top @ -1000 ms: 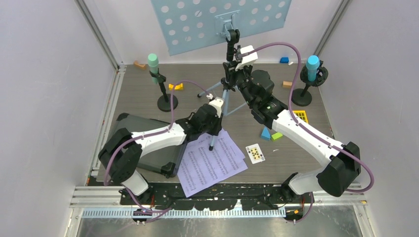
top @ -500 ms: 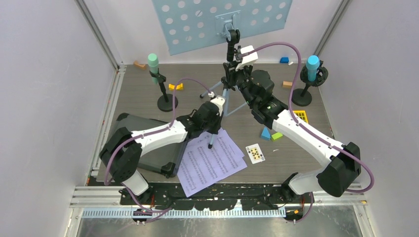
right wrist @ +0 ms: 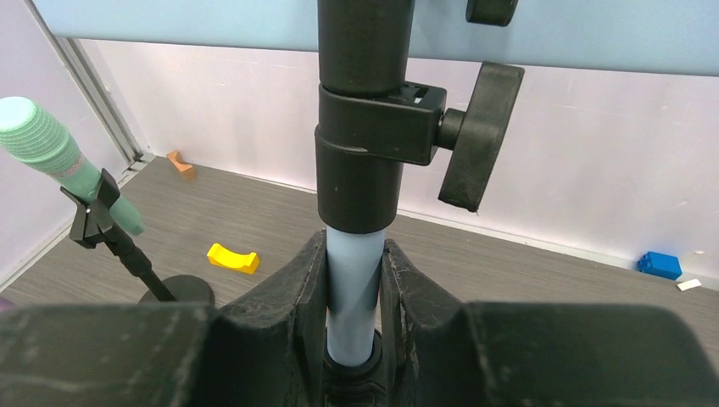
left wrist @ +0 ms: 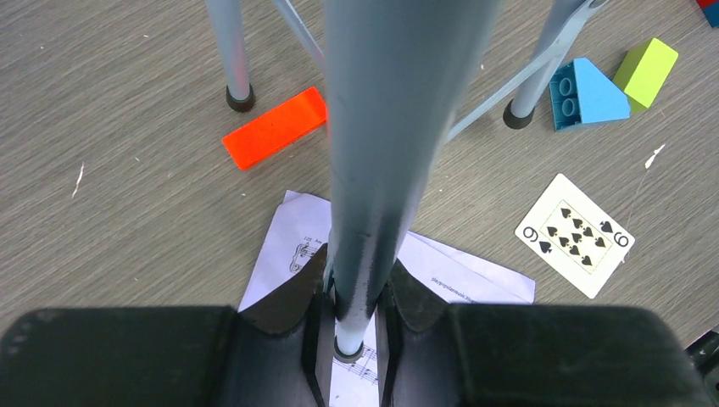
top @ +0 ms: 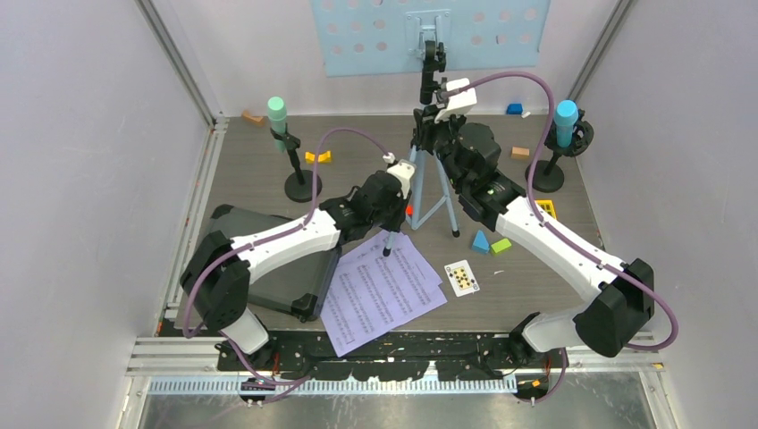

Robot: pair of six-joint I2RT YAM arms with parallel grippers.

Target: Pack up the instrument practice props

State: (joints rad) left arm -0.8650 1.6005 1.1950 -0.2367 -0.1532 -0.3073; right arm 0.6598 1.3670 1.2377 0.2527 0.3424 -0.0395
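Grey wood-grain tabletop (top: 250, 170), white walls closing it in on three sides, and the pale blue perforated music rack (top: 375, 36) is standing tall at the back centre, its panel showing against the far wall. Both arms are on it. The right gripper (right wrist: 352, 254) is clamping the pale blue centre pole (right wrist: 349, 305) just under the black collar (right wrist: 377, 119) with its side knob, fingers pressing in from both sides. The left gripper (left wrist: 356, 271) is pinching one tripod leg (left wrist: 381, 127) low down near its rubber foot, and that foot is sitting over the lilac sheet-music pages (top: 380, 290); whether it is touching the paper, I cannot tell. The other two legs are planted on the table, with a red-orange block (left wrist: 275, 127) lying between them and a blue wedge block (left wrist: 585, 91) and lime block (left wrist: 644, 72) just beside the right-hand foot. A nine of spades card (left wrist: 574, 235) is lying face up near the pages. Out wide, the green toy microphone (top: 278, 114) is perching on its black round-based pole (top: 302, 186) at back left, and the blue toy microphone (top: 564, 121) is doing the same at back right, both well apart from the rack
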